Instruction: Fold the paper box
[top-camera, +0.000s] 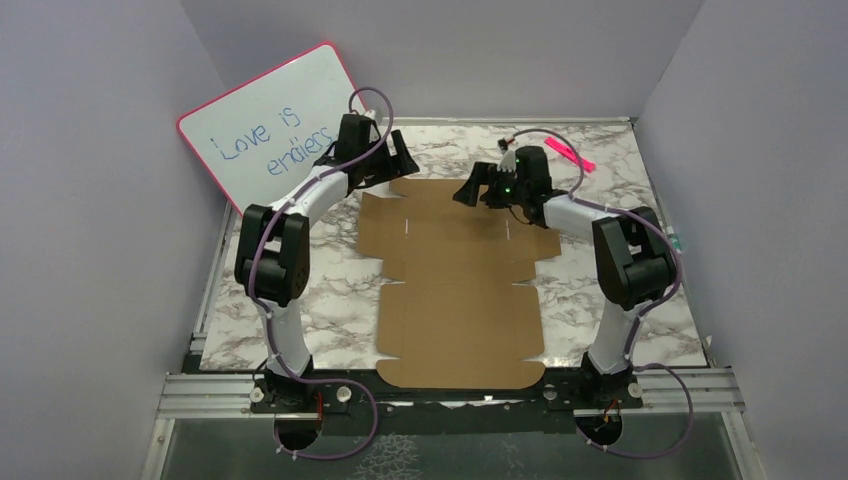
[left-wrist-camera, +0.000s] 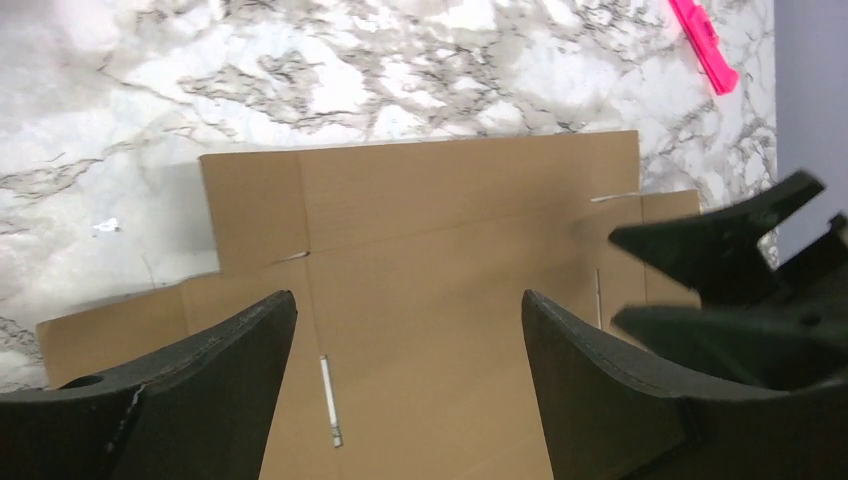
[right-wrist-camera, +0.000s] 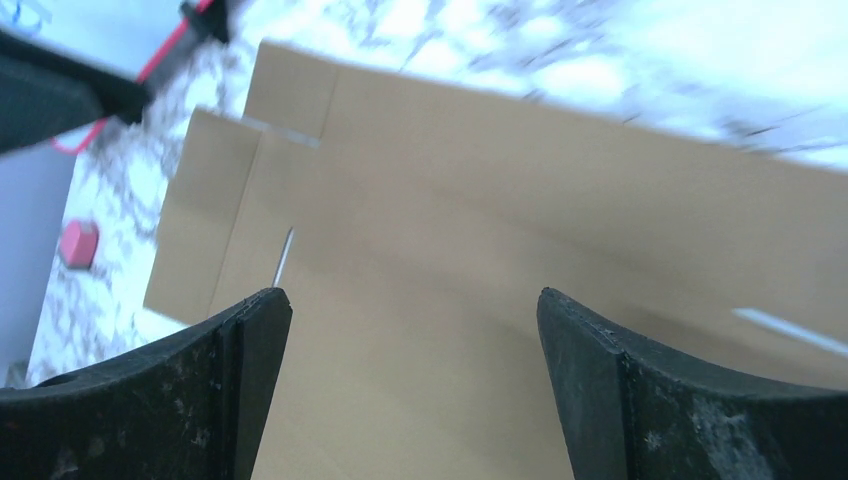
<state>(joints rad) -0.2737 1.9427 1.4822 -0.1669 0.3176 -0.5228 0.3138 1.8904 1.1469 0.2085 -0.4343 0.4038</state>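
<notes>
Left gripper (top-camera: 392, 160): jaws spread wide, holding nothing, over the upper left corner of the sheet. Right gripper (top-camera: 480, 188): likewise spread and empty, over the sheet's upper middle.
Paper box (top-camera: 460, 290): flat, unfolded die-cut sheet at centre frame on the marble table (top-camera: 320, 300).
Step, as judged: approach to the far flaps, no fold made yet.
Next move calls for getting under a flap edge and raising it along its crease.
Whiteboard (top-camera: 265, 125): upper left.
Pink box cutter: upper right.
</notes>
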